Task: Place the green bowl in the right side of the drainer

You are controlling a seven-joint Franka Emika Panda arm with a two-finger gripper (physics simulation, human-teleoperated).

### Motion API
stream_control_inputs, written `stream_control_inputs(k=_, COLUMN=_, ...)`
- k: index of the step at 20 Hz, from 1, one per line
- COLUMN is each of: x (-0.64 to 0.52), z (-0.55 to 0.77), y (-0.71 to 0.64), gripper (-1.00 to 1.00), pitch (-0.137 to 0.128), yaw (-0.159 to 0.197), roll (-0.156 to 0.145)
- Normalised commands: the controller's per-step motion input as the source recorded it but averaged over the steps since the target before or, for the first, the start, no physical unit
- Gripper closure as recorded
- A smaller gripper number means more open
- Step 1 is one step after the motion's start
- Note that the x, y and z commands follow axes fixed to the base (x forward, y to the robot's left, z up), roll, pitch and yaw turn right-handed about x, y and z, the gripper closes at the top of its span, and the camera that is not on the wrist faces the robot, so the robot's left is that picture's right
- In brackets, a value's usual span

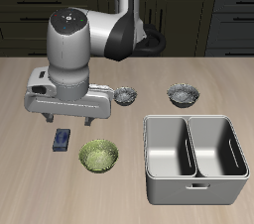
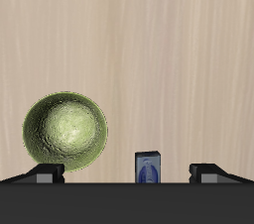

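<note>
**Green bowl on the table, gripper empty above**

A pale wooden table point(image 1: 30, 183) fronts dark cabinets; the green bowl point(image 1: 98, 155) sits upright near the front edge, well apart from the drainer point(image 1: 195, 159); two grey bowls point(image 1: 125, 95) rest farther back; a small blue box point(image 1: 63, 140) lies beside the green bowl; the gripper point(image 1: 69, 120) hangs above the box, fingers spread wide, holding nothing.

From the wrist, the green bowl point(image 2: 65, 131) lies near the blue box point(image 2: 148, 169), apart; both fingertips point(image 2: 48, 171) stand far apart.

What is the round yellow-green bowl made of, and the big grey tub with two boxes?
The round yellow-green bowl looks like glazed pottery, perhaps: its inside is mottled and bumpy. The big grey two-compartment tub looks like brushed metal: smooth grey walls with soft shine.
</note>
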Motion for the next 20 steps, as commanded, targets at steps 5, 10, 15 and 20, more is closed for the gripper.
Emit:
stream_control_inputs(k=5, x=0.09, z=-0.39, y=0.09, gripper=-1.00, pitch=0.047, yaw=-0.016, roll=0.002)
stream_control_inputs(k=10, x=0.11, z=-0.34, y=0.03, gripper=-1.00, pitch=0.046, yaw=0.000, roll=-0.015)
stream_control_inputs(k=15, x=0.03, z=-0.32, y=0.08, gripper=-1.00, pitch=0.041, yaw=0.016, roll=0.009)
stream_control_inputs(k=20, x=-0.01, z=-0.19, y=0.10, gripper=-1.00, pitch=0.021, yaw=0.012, roll=0.012)
